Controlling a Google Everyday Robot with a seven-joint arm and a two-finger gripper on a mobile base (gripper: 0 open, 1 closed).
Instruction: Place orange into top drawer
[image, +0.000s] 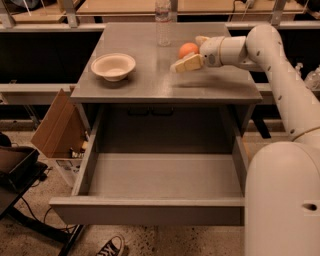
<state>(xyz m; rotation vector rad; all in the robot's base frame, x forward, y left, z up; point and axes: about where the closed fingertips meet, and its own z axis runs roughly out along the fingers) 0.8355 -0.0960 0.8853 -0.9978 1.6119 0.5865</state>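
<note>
The orange (187, 49) sits on the grey cabinet top (150, 82), right of centre towards the back. My gripper (187, 53) reaches in from the right and is open. One finger (186, 63) lies in front of the orange and the other finger (201, 40) to the right of it, so the orange is not yet between them. The top drawer (150, 212) is pulled wide open below the cabinet top, and its plain grey inside holds nothing.
A beige bowl (113, 66) stands on the left of the cabinet top. A clear water bottle (163, 22) stands at the back edge. A cardboard box (57, 125) leans by the cabinet's left side. My white arm and base (282, 190) fill the right side.
</note>
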